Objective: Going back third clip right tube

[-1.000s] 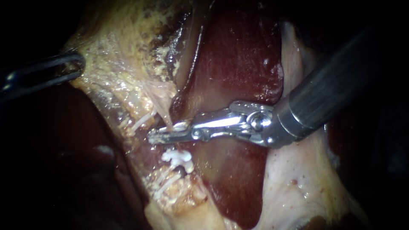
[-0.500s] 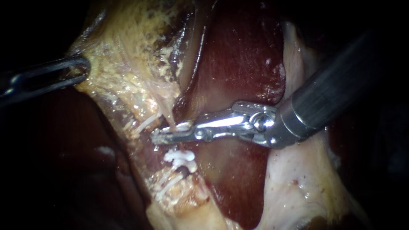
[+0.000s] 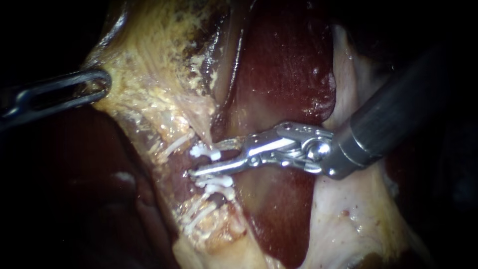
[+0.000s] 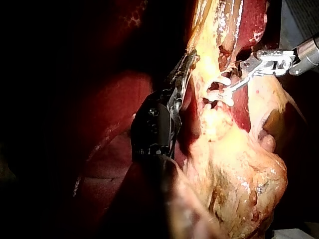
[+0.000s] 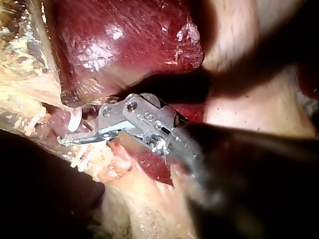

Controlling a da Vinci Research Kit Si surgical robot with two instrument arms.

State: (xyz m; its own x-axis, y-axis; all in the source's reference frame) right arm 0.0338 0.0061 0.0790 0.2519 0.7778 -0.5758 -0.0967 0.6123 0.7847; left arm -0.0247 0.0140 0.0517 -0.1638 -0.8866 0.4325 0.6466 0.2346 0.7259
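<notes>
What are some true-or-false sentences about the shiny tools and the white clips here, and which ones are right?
1. The right instrument has its jaws open. True.
2. The right instrument comes in from the lower left. False: its shaft comes in from the upper right.
3. A white clip sits right by the tip of the right instrument's jaws. True.
4. The liver is bright green. False: it is dark red.
5. The left instrument touches the right instrument. False: they are well apart. The left one is at the edge of the yellowish tissue.
</notes>
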